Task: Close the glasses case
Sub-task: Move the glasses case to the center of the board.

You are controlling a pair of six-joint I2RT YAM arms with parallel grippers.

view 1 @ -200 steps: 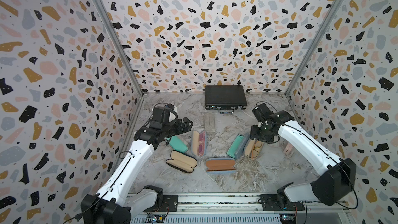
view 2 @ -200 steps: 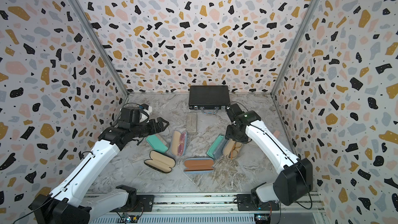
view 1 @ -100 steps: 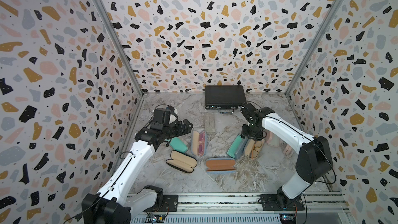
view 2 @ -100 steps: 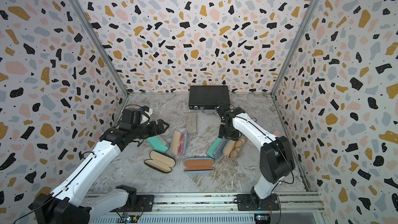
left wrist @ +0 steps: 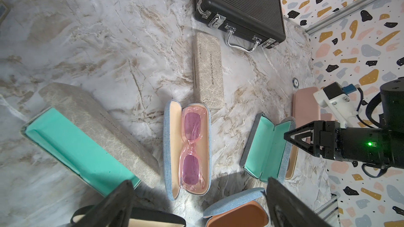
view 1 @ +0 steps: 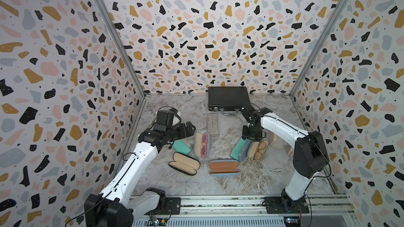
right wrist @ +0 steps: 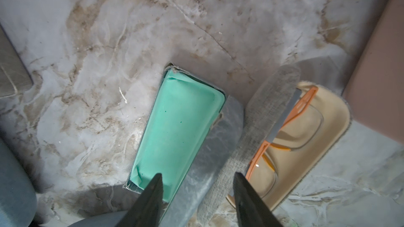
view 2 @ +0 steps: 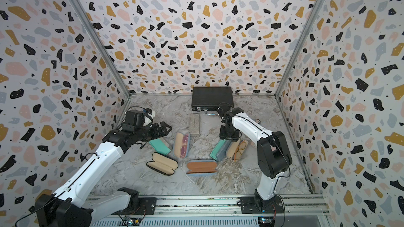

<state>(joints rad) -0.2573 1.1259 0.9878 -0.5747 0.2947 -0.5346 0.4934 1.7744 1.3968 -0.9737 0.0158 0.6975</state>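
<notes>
Six glasses cases are lying open on the marble-patterned desk (view 1: 264,177), and two of them are holding glasses: a blue fabric case (view 1: 198,145) is cradling one pink translucent pair (view 1: 205,144), and a beige-lined woven case (view 1: 253,152) is carrying one orange-framed pair (view 1: 260,149). The other four are sitting empty: a stone-print box (view 1: 181,147) with teal lining, a black oval case (view 1: 184,166) with cream lining, a blue case (view 1: 223,167) with rust lining, and the teal-lined glasses case (view 1: 240,149) of the task, which is resting half-folded in a V just beside the orange pair's case, under the right hand (view 1: 251,136). One closed stone-print case (view 1: 212,124), one ribbed black briefcase (view 1: 228,98) by the back wall and a closed pink case (view 1: 276,140) are completing the spread. The right wrist view is showing what the top views are hiding: that hand's fingers (right wrist: 150,201) are standing apart on either side of the case's raised grey shell, whether touching it I cannot tell, and the lining's edge is looking frayed. The left wrist view is revealing lettering on the closed case and the briefcase's chrome latches. The left hand (view 1: 189,128) is hovering with its fingers spread wide, gripping nothing.
</notes>
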